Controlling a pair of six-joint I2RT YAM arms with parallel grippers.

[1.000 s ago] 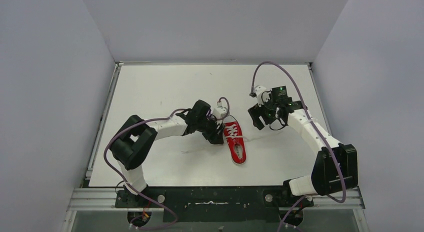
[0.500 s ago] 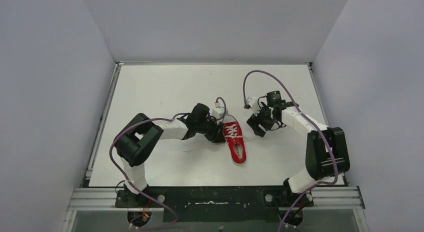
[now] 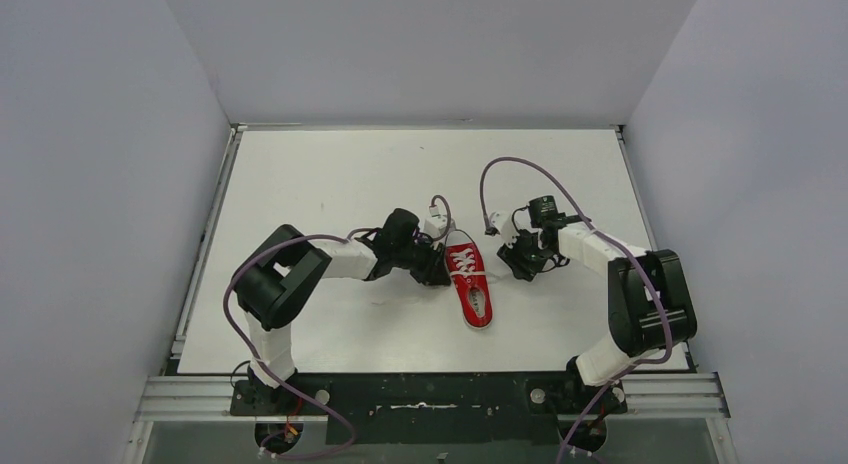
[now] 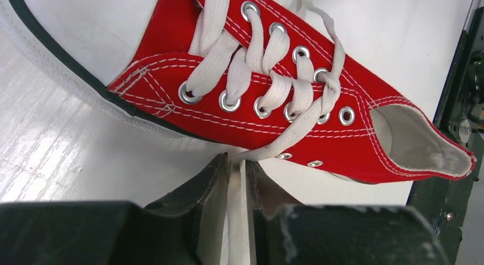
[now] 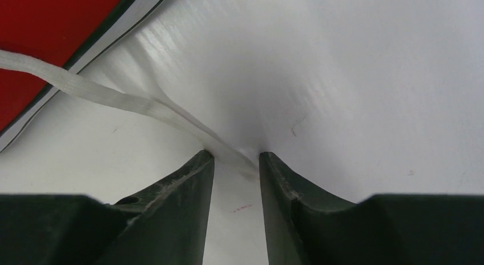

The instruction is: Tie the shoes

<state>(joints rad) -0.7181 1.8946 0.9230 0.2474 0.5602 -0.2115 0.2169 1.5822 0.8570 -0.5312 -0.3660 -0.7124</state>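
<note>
Tabletop (image 3: 330,184) carrying the red sneaker (image 3: 472,284), which lies between the two claws with its long axis running toe-far to heel-near. The left claw (image 4: 236,165) sits just beside the eyelet row. The right claw (image 5: 235,159) stands farther off on the opposite side. Left claw: narrowed onto the left lace strand (image 4: 274,145), which fills its gap. Right claw: half open, the right lace strand (image 5: 114,99) lying between its tips, apparently ungripped. Likely next pull: outward, across the axis.
</note>
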